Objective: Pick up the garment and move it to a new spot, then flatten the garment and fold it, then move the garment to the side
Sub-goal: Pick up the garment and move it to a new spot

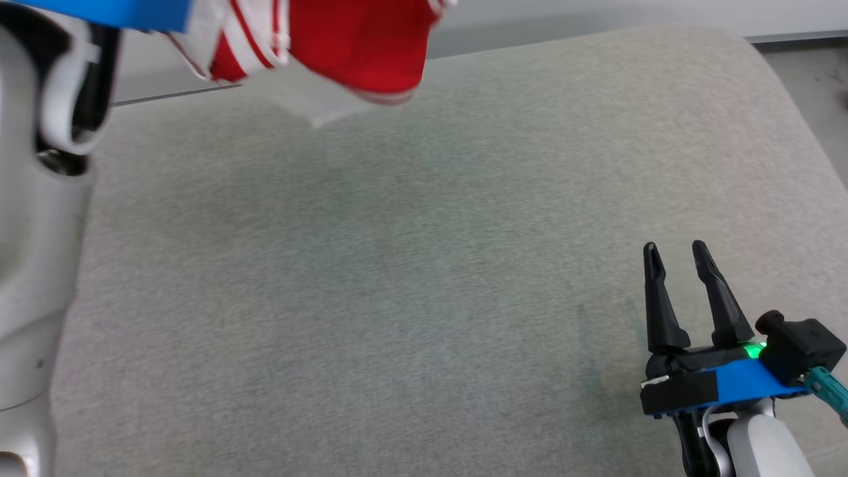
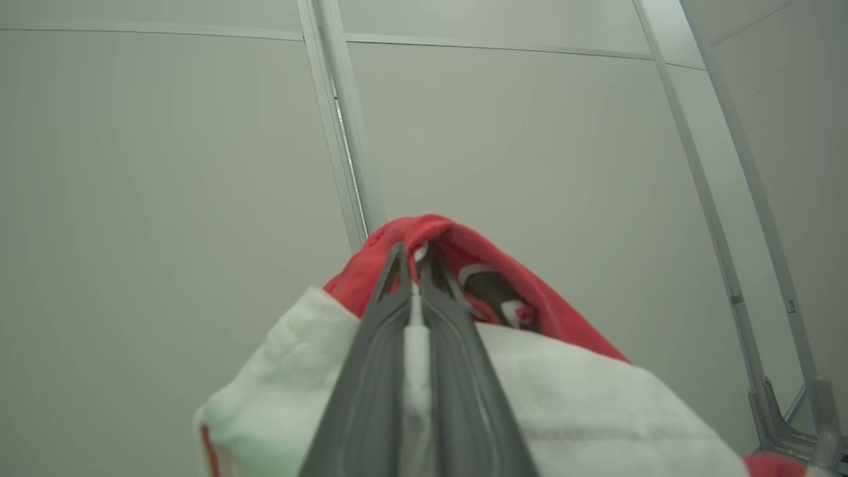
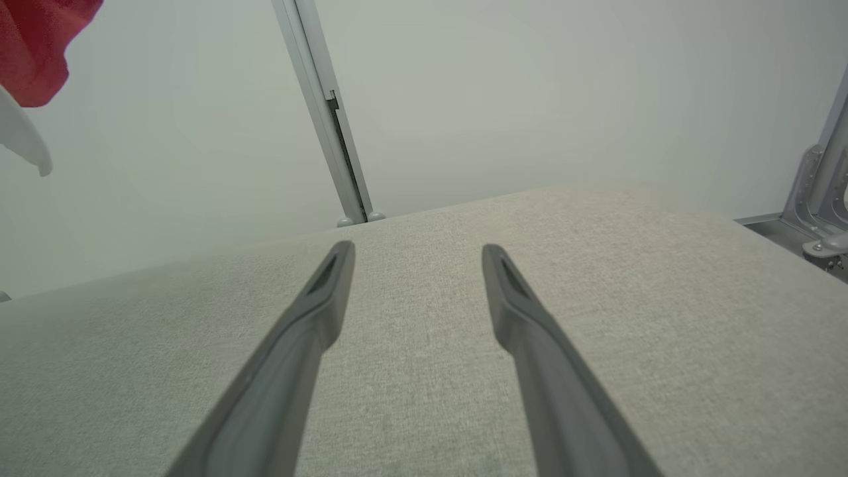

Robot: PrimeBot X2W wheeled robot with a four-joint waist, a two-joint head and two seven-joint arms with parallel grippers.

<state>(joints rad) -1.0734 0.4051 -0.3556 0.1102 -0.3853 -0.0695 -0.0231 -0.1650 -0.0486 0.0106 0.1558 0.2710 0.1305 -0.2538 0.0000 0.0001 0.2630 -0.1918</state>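
The garment (image 1: 344, 53) is red with white stripes and a white part. It hangs in the air over the far left of the beige padded surface (image 1: 424, 265). In the left wrist view my left gripper (image 2: 412, 255) is shut on the garment (image 2: 583, 397), with red and white cloth bunched around the fingers. A corner of the hanging garment (image 3: 36, 53) shows at the top left of the right wrist view. My right gripper (image 1: 677, 250) rests low at the near right of the surface, open, with nothing between its fingers (image 3: 318, 311).
My pale left arm (image 1: 40, 232) rises along the left edge of the head view. A pale wall with a grey metal post (image 3: 331, 126) stands behind the surface. A metal frame foot (image 3: 821, 225) sits at the right. Floor (image 1: 815, 86) shows past the right edge.
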